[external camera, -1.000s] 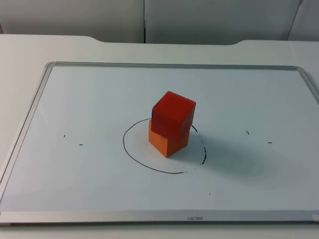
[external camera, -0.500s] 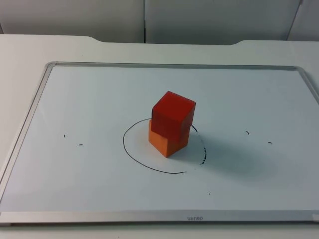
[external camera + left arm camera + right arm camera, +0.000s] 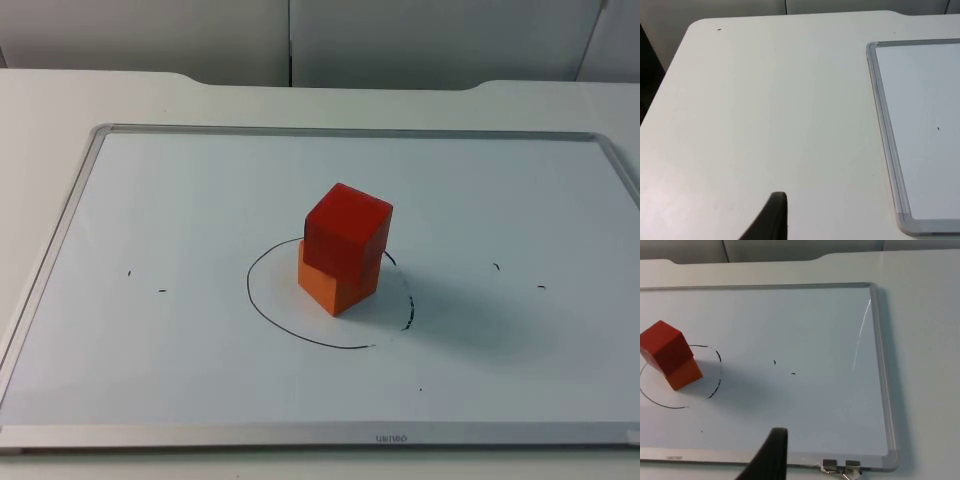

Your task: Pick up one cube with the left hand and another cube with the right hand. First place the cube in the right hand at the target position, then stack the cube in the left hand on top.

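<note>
Cubes (image 3: 342, 262) stacked, beyond right fingers (image 3: 772, 455)

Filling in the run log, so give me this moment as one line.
stack: red cube on orange cube | place: inside drawn circle on whiteboard | arms: both waiting

Bright, even light; soft shadow right of the red cube (image 3: 347, 234), glare streak on whiteboard (image 3: 860, 335)

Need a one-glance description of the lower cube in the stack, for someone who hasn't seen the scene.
Find the silver-framed whiteboard lying on the white table, then the hand-drawn black circle near its middle. Two cubes are stacked there; the orange cube is the bottom one, resting on the board, paler than the red cube sitting slightly askew on top of it.
</note>
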